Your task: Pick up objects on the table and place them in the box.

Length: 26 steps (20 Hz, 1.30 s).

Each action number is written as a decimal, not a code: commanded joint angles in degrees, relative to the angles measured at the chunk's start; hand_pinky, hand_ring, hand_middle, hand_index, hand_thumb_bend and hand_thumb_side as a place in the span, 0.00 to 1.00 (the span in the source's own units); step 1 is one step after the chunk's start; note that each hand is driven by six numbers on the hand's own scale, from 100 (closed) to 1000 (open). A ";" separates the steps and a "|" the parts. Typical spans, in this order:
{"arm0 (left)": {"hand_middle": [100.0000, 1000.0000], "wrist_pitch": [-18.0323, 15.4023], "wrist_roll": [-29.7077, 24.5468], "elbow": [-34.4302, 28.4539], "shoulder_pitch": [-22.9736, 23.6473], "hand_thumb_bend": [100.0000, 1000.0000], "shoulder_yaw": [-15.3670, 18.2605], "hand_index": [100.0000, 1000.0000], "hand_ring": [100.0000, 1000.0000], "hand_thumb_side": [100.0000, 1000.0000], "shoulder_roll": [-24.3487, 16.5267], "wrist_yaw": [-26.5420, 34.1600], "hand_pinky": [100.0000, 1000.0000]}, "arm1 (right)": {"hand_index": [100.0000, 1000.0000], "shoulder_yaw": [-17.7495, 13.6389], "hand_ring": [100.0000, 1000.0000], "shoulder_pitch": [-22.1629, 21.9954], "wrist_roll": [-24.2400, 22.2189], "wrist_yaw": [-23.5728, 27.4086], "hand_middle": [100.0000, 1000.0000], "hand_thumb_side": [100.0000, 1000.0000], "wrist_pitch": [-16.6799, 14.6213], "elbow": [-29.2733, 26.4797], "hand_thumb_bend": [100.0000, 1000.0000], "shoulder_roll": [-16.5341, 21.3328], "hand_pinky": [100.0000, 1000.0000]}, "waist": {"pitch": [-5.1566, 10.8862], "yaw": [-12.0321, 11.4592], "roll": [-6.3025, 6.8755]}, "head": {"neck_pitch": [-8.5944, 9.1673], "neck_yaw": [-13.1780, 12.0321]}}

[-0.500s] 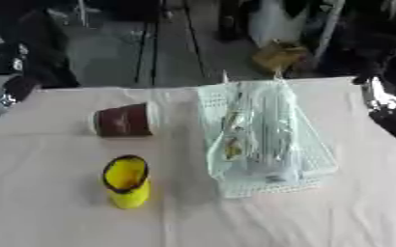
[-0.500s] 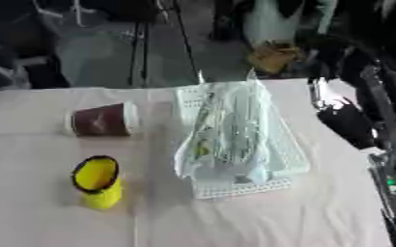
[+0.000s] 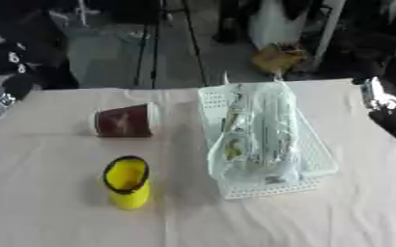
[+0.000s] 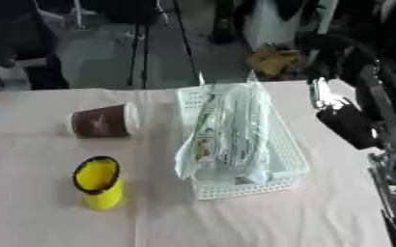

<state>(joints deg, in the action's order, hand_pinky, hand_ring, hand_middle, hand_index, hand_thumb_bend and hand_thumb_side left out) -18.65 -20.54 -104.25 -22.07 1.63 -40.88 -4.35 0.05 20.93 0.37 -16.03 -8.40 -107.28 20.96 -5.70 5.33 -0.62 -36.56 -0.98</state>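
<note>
Nothing on the table (image 3: 49,193) is seen to have shifted since the earlier frame; the cups, basket and bag are found in the same places, and the right arm is still held at the table's right edge. A white basket (image 3: 319,166) with latticed walls is set right of centre, and a clear plastic bag (image 3: 256,132) is laid lengthwise inside it, filling most of the basket and rising above its rim; what is packed in the bag cannot be made out beyond pale contents with a small yellow-green patch. A brown paper cup (image 3: 123,120) is laid on its side left of the basket, its white-rimmed mouth turned toward the basket, and nothing can be made out inside it. A yellow cup (image 3: 128,181) with a dark rim is stood nearer the front, apart from both, tilted slightly, its yellow inside shown empty. The right hand (image 4: 346,123) is seen as a silver and dark shape held above the table's right edge, and whether its fingers are straight or curled cannot be told. The left hand is seen at the far left edge of the left eye view.
</note>
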 commanded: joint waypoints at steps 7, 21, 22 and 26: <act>0.82 1.38 2.61 -1.16 -0.01 0.14 1.59 0.91 0.80 0.93 -1.31 1.18 0.59 | 0.89 -0.26 0.62 0.65 -0.10 -0.01 0.77 0.50 -0.16 -0.42 0.00 0.72 0.53 | 0.78 -0.17 -0.05 | 0.30 0.15; 0.82 1.98 3.18 -1.04 0.06 0.14 1.90 0.90 0.80 0.93 -0.96 1.24 0.58 | 0.89 -0.34 0.62 0.63 -0.07 0.03 0.77 0.50 -0.14 -0.42 0.00 0.73 0.53 | 0.79 -0.08 -0.04 | 0.78 0.59; 0.82 2.05 3.22 -0.94 0.07 0.14 1.92 0.90 0.80 0.93 -0.96 1.19 0.58 | 0.89 -0.34 0.62 0.62 -0.06 0.01 0.77 0.50 -0.14 -0.43 0.00 0.72 0.53 | 0.79 -0.05 -0.05 | 0.77 0.74; 0.82 3.42 4.30 -0.08 -0.01 0.15 2.48 0.90 0.79 0.92 -1.14 -0.08 0.56 | 0.89 -0.35 0.61 0.63 -0.01 -0.04 0.77 0.50 -0.09 -0.40 0.00 0.74 0.53 | 0.77 -0.15 0.00 | 0.83 0.91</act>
<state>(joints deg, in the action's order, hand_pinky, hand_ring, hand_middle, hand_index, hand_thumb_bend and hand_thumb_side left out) -15.74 -16.70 -104.15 -21.57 3.05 -40.77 -4.05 0.05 20.92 0.37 -16.03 -8.40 -107.27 20.96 -5.68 5.21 -0.78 -36.09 -0.24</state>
